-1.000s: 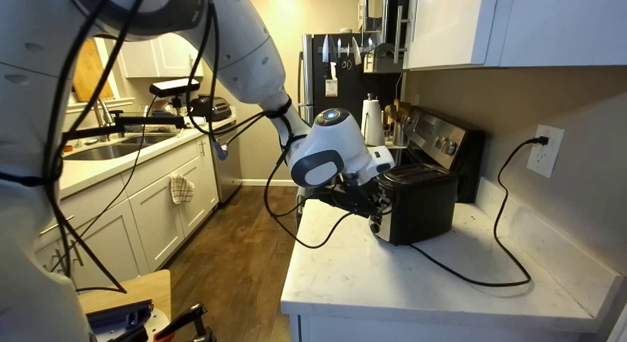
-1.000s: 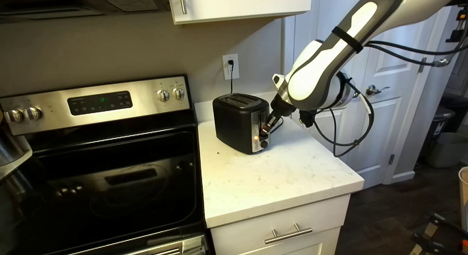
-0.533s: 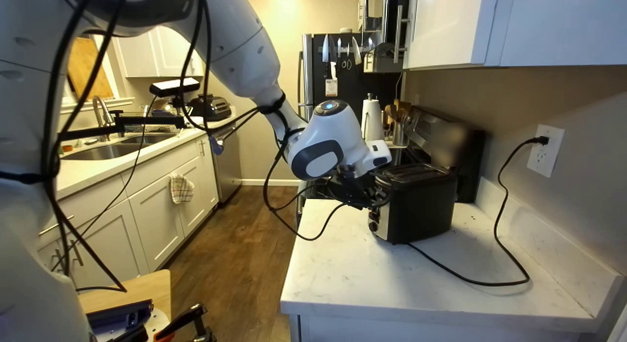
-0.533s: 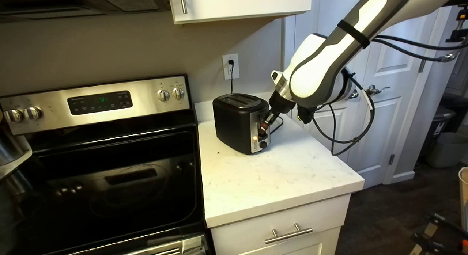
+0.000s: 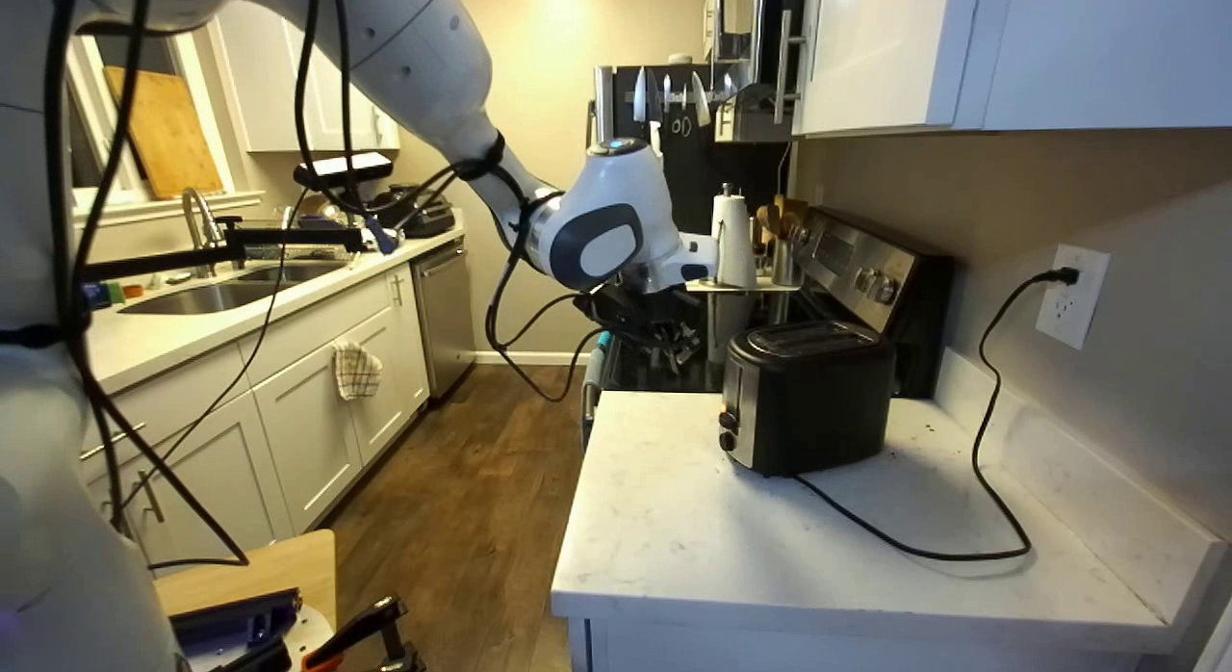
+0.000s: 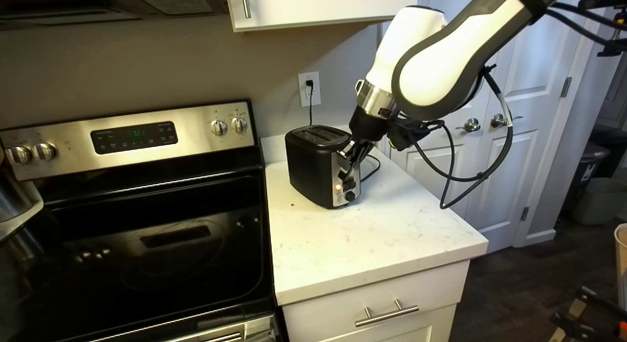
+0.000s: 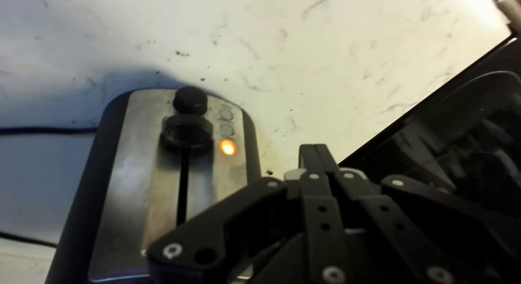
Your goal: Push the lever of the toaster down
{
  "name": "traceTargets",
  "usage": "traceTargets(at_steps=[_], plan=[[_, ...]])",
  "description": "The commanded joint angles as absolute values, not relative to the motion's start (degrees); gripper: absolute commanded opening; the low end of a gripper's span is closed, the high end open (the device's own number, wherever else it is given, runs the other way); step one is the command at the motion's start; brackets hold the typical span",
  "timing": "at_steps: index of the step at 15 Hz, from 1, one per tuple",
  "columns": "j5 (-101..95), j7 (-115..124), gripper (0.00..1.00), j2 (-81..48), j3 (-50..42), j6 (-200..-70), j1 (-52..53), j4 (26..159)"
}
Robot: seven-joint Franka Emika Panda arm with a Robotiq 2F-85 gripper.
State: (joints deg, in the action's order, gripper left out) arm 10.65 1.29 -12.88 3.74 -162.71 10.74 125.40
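Observation:
The black and steel toaster (image 5: 818, 402) stands upright on the counter. It also shows in an exterior view (image 6: 313, 168) and in the wrist view (image 7: 134, 194). Its black lever (image 7: 187, 133) sits at the low end of its slot, beside the round knob (image 7: 190, 100). An orange light (image 7: 228, 147) glows next to the lever. My gripper (image 7: 317, 156) is shut with its fingertips together and nothing between them. It is off to the stove side, apart from the lever. In an exterior view the gripper (image 5: 685, 349) hangs clear of the toaster; in another it (image 6: 344, 174) overlaps the toaster's front.
The white counter (image 5: 664, 528) carries the toaster. A black power cord (image 5: 924, 555) loops over it to the wall outlet (image 5: 1071, 297). The black stove (image 6: 147, 254) adjoins the counter. A white upper cabinet (image 6: 323, 9) hangs above.
My gripper has lifted and drawn back from the toaster's front, towards the stove side. Earlier it was at the front by the lever. The toaster has shifted very slightly; its light was lit before too.

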Motion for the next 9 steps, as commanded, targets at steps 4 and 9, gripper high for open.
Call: traceTargets(at_steps=[4,9], plan=[[9.46,14.56,0.00,-7.34,5.70,-155.40,11.68,128.76],[10.24,15.25,0.12,-8.77,6.37,-154.79,11.09,127.26]])
